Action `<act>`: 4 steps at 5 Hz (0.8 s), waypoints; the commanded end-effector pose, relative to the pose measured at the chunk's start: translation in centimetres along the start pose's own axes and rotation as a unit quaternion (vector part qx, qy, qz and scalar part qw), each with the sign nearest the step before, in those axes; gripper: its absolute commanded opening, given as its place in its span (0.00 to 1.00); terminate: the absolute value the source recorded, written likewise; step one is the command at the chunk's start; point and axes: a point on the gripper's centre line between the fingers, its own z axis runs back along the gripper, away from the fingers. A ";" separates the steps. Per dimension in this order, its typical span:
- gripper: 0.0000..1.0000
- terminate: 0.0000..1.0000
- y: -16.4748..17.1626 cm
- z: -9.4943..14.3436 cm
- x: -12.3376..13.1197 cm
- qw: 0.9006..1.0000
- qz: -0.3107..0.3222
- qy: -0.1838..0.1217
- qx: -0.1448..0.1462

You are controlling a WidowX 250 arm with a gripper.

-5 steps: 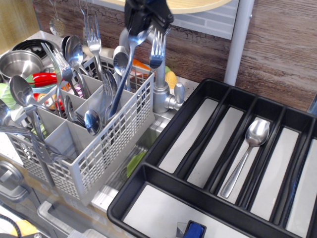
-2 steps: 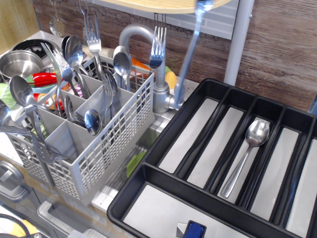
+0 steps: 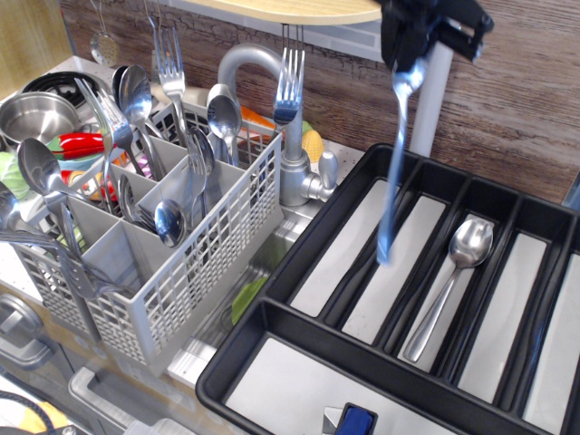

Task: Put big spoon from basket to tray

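My gripper point(image 3: 419, 45) is at the top, right of centre, shut on the bowl end of the big spoon point(image 3: 396, 168). The spoon hangs handle-down, its tip just above the divider between the first two long compartments of the black tray point(image 3: 272, 313). A second big spoon point(image 3: 449, 285) lies flat in the tray's third long compartment. The light grey lattice basket point(image 3: 195, 263) stands at the left, holding several spoons and forks upright.
A grey tap point(image 3: 281, 127) rises between basket and tray. A steel pot point(image 3: 36, 113) and red and green items sit behind the basket. A grey pole point(image 3: 433, 100) stands behind the tray. A blue object point(image 3: 355, 420) lies in the crosswise compartment.
The gripper has lifted the big spoon out of the basket and carried it right, from above the basket to above the tray's left compartments. The spoon in the tray has not moved.
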 end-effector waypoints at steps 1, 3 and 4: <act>0.00 0.00 -1.1 -1.1 -0.3 0.997 -0.016 -0.038 -0.062; 0.00 0.00 -2.2 -3.6 -1.2 0.994 -0.050 -0.052 -0.078; 0.00 0.00 -3.7 -5.3 -1.9 0.991 -0.096 -0.070 -0.054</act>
